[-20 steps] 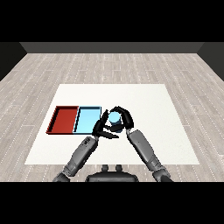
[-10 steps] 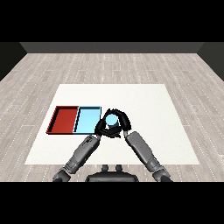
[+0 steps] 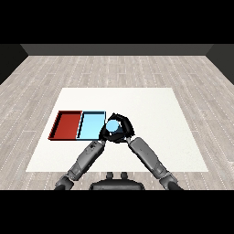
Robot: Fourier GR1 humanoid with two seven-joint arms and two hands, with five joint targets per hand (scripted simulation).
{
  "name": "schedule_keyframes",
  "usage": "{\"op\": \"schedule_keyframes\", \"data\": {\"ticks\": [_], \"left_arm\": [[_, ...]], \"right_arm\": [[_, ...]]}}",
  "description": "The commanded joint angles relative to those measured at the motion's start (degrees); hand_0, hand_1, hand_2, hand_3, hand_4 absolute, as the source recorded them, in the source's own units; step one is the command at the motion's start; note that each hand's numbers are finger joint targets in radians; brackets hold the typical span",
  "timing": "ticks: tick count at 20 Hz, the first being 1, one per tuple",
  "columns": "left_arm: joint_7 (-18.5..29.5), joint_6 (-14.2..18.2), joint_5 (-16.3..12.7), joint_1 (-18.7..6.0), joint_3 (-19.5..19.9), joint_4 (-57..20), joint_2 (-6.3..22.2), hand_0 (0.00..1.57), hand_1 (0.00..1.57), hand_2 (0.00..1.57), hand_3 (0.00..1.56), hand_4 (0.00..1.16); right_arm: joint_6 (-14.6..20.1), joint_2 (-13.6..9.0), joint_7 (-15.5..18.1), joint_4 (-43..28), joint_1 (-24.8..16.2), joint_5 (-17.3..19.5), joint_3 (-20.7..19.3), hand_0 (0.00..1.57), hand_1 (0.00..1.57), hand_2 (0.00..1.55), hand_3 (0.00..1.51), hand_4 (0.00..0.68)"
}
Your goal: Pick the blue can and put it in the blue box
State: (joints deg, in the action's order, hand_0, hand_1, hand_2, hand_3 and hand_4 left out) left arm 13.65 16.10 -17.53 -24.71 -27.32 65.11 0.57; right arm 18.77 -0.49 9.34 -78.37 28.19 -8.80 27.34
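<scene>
Item: small light blue cylindrical can (image 3: 113, 126), sitting within the curled fingers of the black right hand (image 3: 122, 129), which is gripping it just right of the shallow light blue tray (image 3: 91, 125). Black left hand (image 3: 106, 135) is lying beside and below the can, touching the right hand; its finger state cannot be told. Flat red tray (image 3: 67, 124) is adjoining the blue one, farther left, on the white bench (image 3: 151, 114).

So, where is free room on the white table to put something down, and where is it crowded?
Bare stretches of the white table lie right of the black right hand and beyond the trays. The light blue tray and red tray hold nothing. It is crowded at the blue tray's right edge, where both hands meet around the blue can.
</scene>
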Motion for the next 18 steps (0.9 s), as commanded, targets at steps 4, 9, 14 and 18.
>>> {"op": "schedule_keyframes", "data": {"ticks": [4,9,14,18], "left_arm": [[-5.12,7.44,4.35,-4.09,-3.79,-3.09,-0.52,0.00,0.00,0.00,0.00,0.00],[-2.72,8.35,4.78,-7.59,-2.53,-6.17,-0.45,0.00,0.00,0.00,0.00,0.21],[0.55,11.30,0.57,-6.12,-4.03,-7.31,-0.45,0.78,0.78,0.79,0.20,0.64],[-1.26,14.79,-4.13,-8.74,-7.26,-6.38,-0.46,0.70,0.70,0.78,0.56,0.66]], "right_arm": [[0.11,0.45,1.62,3.71,2.44,-3.75,0.54,1.48,1.48,1.46,1.41,0.572],[-1.09,0.41,2.43,2.98,0.59,-2.84,2.25,1.47,1.47,1.46,1.40,0.559],[-0.19,-0.14,-1.65,-1.69,0.92,-3.85,1.26,1.48,1.48,1.46,1.41,0.587],[-1.63,0.40,2.76,0.65,-1.35,-3.48,1.75,1.48,1.48,1.45,1.40,0.592]]}}
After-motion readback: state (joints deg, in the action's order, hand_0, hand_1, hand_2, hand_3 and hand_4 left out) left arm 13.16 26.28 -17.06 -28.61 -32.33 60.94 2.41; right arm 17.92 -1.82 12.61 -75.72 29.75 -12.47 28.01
